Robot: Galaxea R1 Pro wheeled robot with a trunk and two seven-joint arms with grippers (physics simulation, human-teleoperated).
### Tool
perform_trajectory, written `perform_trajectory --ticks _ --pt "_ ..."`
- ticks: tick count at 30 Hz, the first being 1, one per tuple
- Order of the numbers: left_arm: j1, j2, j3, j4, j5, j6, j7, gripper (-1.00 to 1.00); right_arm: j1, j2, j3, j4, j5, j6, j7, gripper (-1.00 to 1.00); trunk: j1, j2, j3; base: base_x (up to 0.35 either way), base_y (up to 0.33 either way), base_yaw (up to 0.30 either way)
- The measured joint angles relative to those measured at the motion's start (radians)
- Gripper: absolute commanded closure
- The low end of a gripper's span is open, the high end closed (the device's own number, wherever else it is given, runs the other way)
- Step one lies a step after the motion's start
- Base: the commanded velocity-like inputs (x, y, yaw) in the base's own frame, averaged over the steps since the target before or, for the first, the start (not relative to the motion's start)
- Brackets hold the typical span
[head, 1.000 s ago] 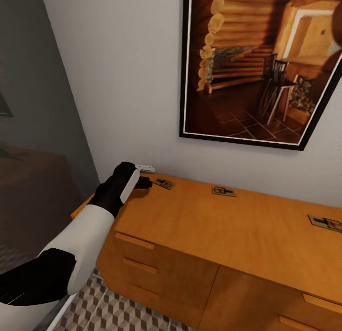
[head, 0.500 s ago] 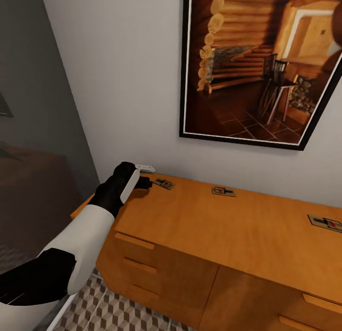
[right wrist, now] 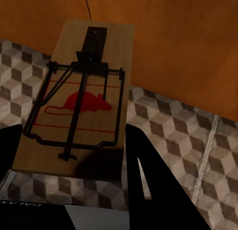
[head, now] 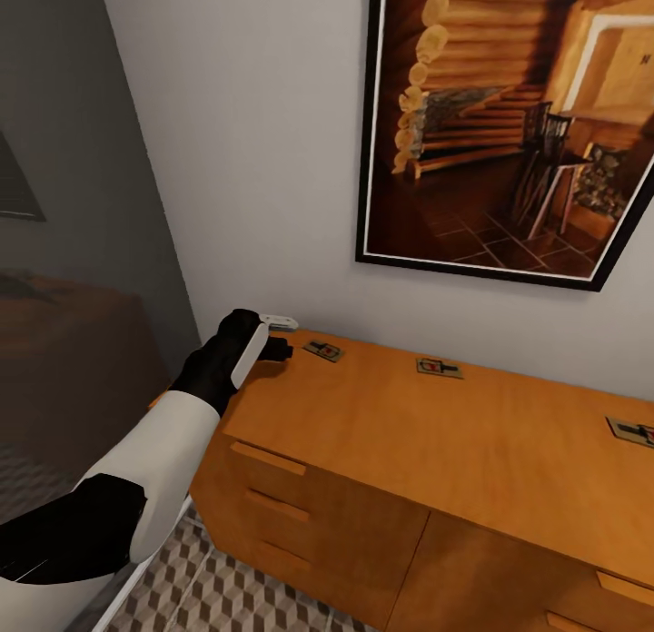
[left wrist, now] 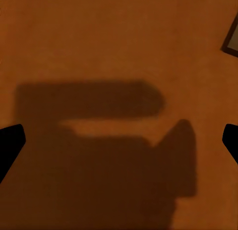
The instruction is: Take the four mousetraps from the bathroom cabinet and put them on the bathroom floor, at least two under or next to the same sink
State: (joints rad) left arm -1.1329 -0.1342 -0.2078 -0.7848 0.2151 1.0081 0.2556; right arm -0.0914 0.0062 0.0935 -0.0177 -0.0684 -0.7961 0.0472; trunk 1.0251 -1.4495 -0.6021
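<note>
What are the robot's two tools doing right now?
Left tool: open, empty, over the cabinet top near a mousetrap.
Right tool: shut on a mousetrap, above the bathroom floor.

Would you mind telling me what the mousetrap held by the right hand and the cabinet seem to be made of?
The flat tan mousetrap in the right hand looks like bare matte wood, faintly grained, with thin black wire parts and a printed red mouse. The orange-brown cabinet appears to be smooth wood or veneer with a soft sheen and faint grain.
</note>
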Motion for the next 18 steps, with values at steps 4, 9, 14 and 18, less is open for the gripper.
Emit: perform_trajectory --ticks 4,9,14,18 --pt "0.000 -0.001 0.000 0.000 0.000 0.000 0.000 -1.00 0.000 0.000 0.000 0.000 0.000 0.000 0.000 1.00 0.000 0.000 0.000 0.000 0.000 0.006" --pt "0.000 -0.001 0.000 0.000 0.000 0.000 0.000 -1.00 0.000 0.000 0.000 0.000 0.000 0.000 0.000 1.00 0.000 0.000 0.000 0.000 0.000 0.000" --pt "0.000 -0.001 0.000 0.000 0.000 0.000 0.000 -1.00 0.000 0.000 0.000 0.000 0.000 0.000 0.000 1.00 0.000 0.000 0.000 0.000 0.000 0.000" --pt "0.000 -0.001 0.000 0.000 0.000 0.000 0.000 -1.00 0.000 0.000 0.000 0.000 0.000 0.000 0.000 1.00 0.000 0.000 0.000 0.000 0.000 0.000"
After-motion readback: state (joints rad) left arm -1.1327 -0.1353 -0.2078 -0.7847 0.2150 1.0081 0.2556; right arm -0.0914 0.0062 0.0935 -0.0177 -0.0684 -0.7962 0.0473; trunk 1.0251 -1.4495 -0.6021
